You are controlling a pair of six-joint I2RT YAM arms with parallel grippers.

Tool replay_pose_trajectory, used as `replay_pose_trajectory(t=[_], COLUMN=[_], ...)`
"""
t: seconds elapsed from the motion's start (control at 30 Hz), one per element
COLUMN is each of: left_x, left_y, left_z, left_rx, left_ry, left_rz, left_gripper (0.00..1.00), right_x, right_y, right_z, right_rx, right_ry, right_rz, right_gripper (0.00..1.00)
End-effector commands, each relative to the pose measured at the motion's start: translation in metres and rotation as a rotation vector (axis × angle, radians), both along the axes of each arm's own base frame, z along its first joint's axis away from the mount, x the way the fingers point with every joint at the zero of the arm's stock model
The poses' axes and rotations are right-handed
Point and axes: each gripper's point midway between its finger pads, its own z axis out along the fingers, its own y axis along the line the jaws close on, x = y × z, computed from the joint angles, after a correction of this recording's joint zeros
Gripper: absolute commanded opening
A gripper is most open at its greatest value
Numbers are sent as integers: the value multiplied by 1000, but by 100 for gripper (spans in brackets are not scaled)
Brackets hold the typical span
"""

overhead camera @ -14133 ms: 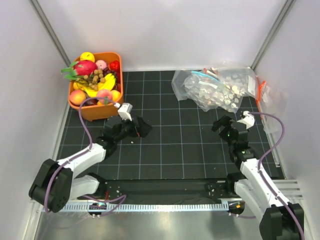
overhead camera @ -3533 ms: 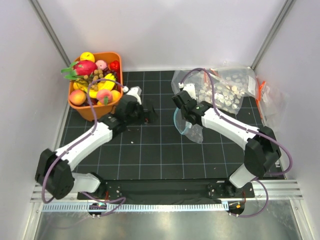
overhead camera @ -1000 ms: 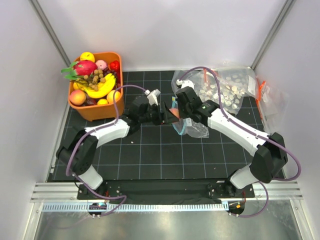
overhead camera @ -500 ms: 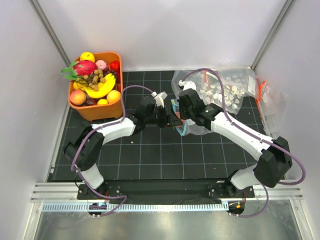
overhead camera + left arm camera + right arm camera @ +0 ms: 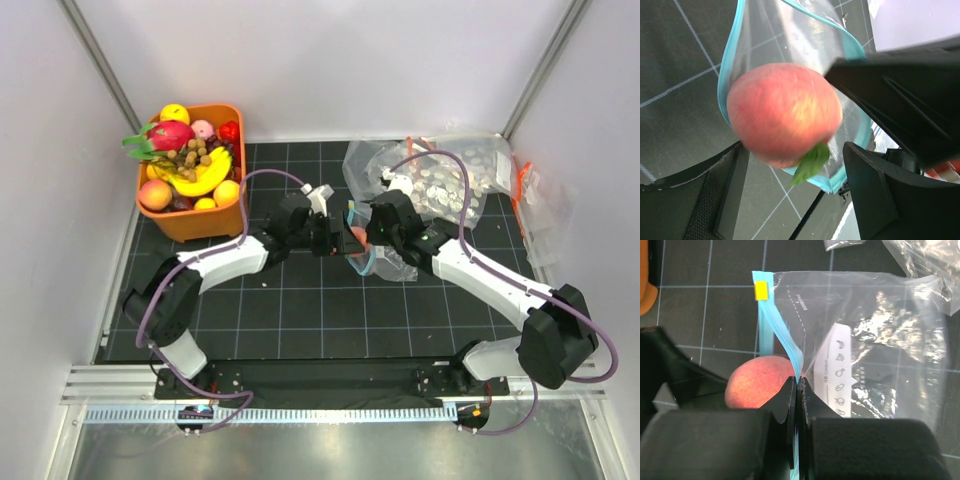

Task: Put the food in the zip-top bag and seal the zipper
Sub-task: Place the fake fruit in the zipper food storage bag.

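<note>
The left gripper (image 5: 334, 238) has its jaws wide open, and the peach (image 5: 785, 112), blurred, now sits loose between its fingertips at the gaping mouth of the zip-top bag (image 5: 870, 340). The right gripper (image 5: 797, 385) is clamped tight on the teal zipper (image 5: 765, 315), holding that mouth open mid-mat, well apart from the orange fruit basket (image 5: 190, 226).

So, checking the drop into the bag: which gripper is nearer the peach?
Left. The left gripper stands open around the peach; the right gripper is shut on the zipper just beside it.
</note>
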Motion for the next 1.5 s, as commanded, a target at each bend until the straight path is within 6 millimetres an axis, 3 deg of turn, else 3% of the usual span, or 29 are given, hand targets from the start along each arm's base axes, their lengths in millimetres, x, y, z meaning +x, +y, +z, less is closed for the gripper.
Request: replay_pose_trajectory(t=[0.0,0.3,0.4,0.43,0.53,0.6,0.73,0.8,0.93,1.07,1.3,1.47], left_x=[5,7,9,12,13,13,14,14,17,18,24,25], left_y=[-4,1,6,8,11,11,4,-6,-14,-7,5,-3], left_z=[47,37,39,40,40,41,45,49,31,18,15,13], left_rx=[-72,-43,-30,-22,-1,1,-25,-38,30,78,135,137], left_ry=[-127,-121,-144,-153,-162,-167,-164,-155,-135,-127,-167,-164], left_rz=[-6,21,43,57,63,66,40,6,-15,2,40,6], left_gripper=[79,70,57,47,38,38,62,66,70,65,38,33], right_x=[0,-1,-1,-1,-1,-1,-2,-3,-3,-3,-1,-8], right_y=[14,14,11,10,10,11,16,23,31,27,17,26], right_z=[9,6,6,7,8,7,4,3,1,3,-9,1], right_rx=[142,156,155,160,161,161,169,179,169,143,2,-185], right_ry=[-5,7,6,2,2,7,17,28,49,38,72,25], right_rz=[6,-1,-13,-17,-14,-9,16,47,77,72,72,80], right_gripper=[1,1,1,1,1,1,1,1,1,1,1,1])
